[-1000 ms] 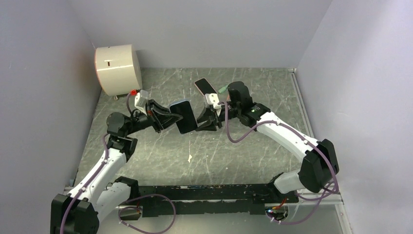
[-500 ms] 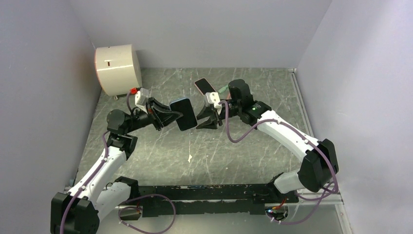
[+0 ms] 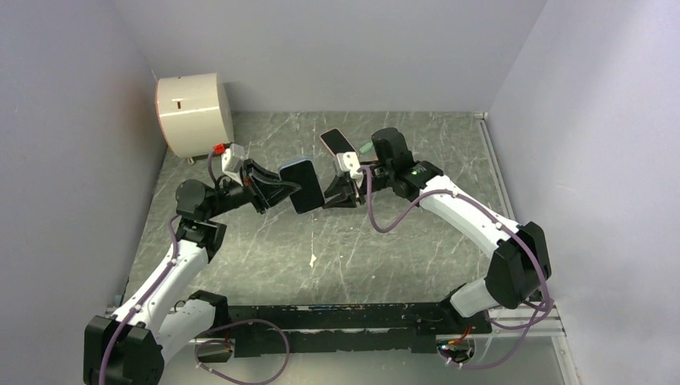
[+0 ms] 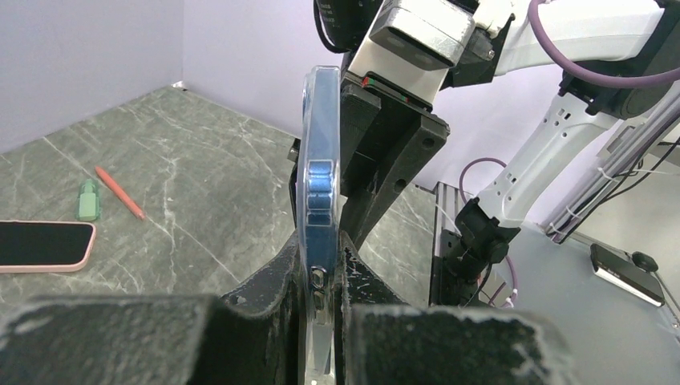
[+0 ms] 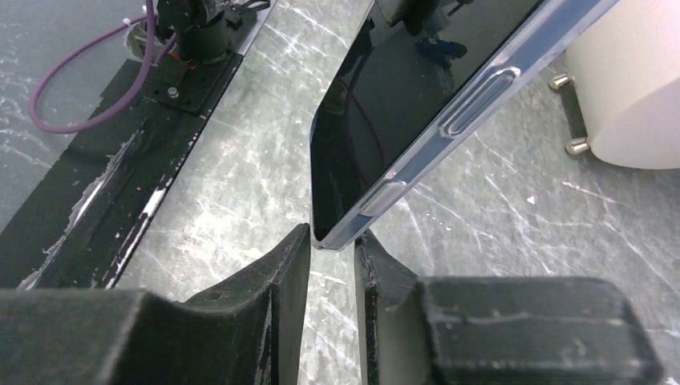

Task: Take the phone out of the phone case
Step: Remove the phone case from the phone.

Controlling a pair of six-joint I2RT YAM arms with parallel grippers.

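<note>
Phone (image 3: 303, 186): black glass, dark screen, seated in clear case (image 4: 319, 172) with a bluish rim and moulded side buttons. Held on edge above the desk (image 3: 385, 257), right of the white drum (image 3: 192, 112) and nearer the arms. Left hand (image 4: 321, 261) is clamped on the case edge. Right hand (image 5: 331, 253): fingers narrowly apart, straddling a case corner; cannot tell if it grips.

Black phone (image 5: 377, 104) in clear case (image 4: 319, 176), midair.

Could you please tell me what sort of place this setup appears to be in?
Most likely a robotics lab test booth: plain lilac walls box in a marble-patterned table, and the left arm and right arm, trailing purple cables, are bolted to a black rail at its near edge.
</note>
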